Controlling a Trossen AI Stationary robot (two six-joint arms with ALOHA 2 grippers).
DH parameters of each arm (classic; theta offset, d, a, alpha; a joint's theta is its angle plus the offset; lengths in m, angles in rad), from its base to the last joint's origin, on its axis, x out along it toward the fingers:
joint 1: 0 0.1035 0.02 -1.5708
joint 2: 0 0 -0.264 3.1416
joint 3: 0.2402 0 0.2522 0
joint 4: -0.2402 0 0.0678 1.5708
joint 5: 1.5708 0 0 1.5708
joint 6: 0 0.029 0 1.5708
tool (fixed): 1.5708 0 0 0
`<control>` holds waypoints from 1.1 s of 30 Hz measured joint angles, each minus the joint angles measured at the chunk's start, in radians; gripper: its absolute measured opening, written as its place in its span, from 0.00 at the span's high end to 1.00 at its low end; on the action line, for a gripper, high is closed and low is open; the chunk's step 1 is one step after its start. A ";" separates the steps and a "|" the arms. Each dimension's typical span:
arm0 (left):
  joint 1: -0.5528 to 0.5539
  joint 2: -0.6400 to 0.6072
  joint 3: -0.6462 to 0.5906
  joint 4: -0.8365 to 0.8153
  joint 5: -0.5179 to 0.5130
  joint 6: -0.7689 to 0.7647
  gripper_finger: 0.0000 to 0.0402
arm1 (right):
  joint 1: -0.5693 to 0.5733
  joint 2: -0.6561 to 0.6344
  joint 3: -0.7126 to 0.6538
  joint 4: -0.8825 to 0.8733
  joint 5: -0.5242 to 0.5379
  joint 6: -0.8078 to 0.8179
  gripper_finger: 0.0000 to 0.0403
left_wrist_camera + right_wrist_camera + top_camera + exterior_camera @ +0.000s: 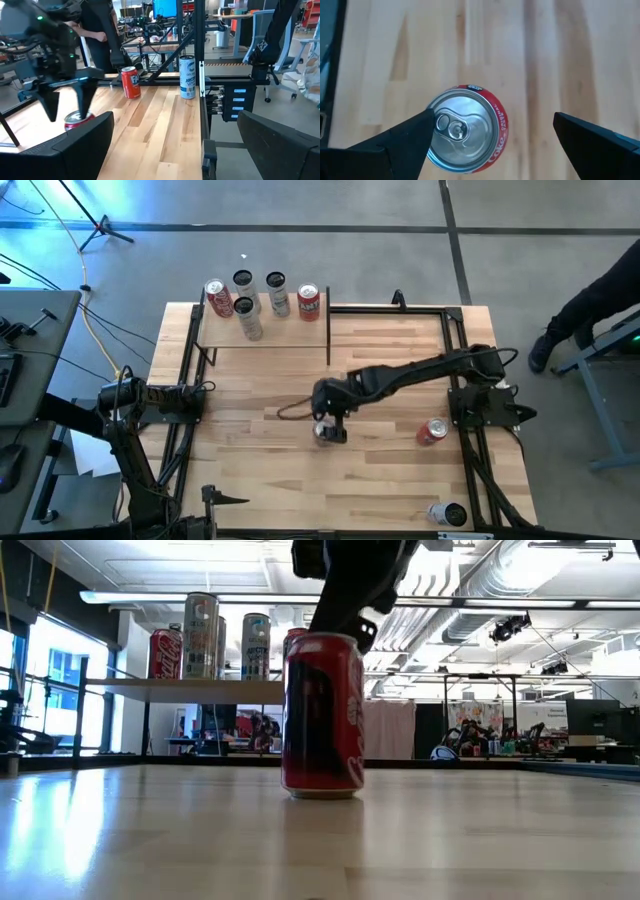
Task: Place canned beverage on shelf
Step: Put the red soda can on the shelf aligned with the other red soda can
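A red cola can [327, 432] stands upright on its base near the middle of the plank tabletop; it also shows in the low view [322, 715] and the right wrist view [465, 131]. My right gripper [493, 120] hangs over it, pointing down and open, one finger on each side of the can's top and apart from it. The shelf [262, 330], a pale board on black posts at the far left, carries several upright cans [245, 305]. My left gripper [205, 390] waits open at the table's near edge, left of the middle.
A red can [432, 432] sits on the table to the right of the gripper. A tall pale can [447, 514] is at the near right corner. Black frame rails [455, 350] run along the table's edges. Bare planks lie between the cola can and the shelf.
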 joint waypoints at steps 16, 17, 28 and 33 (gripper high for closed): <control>0.000 0.000 0.000 0.000 0.016 0.059 0.01 | -0.106 -0.005 0.175 -0.264 -0.013 -0.060 0.02; 0.000 0.000 0.000 0.000 0.026 0.059 0.01 | -0.100 -0.006 0.206 -0.290 0.017 -0.070 0.02; 0.000 0.000 0.000 0.001 0.142 0.052 0.01 | -0.017 -0.011 0.407 -0.522 0.044 0.003 0.02; 0.000 0.000 0.000 0.001 0.201 0.052 0.01 | 0.045 -0.012 0.396 -0.635 0.095 -0.036 0.02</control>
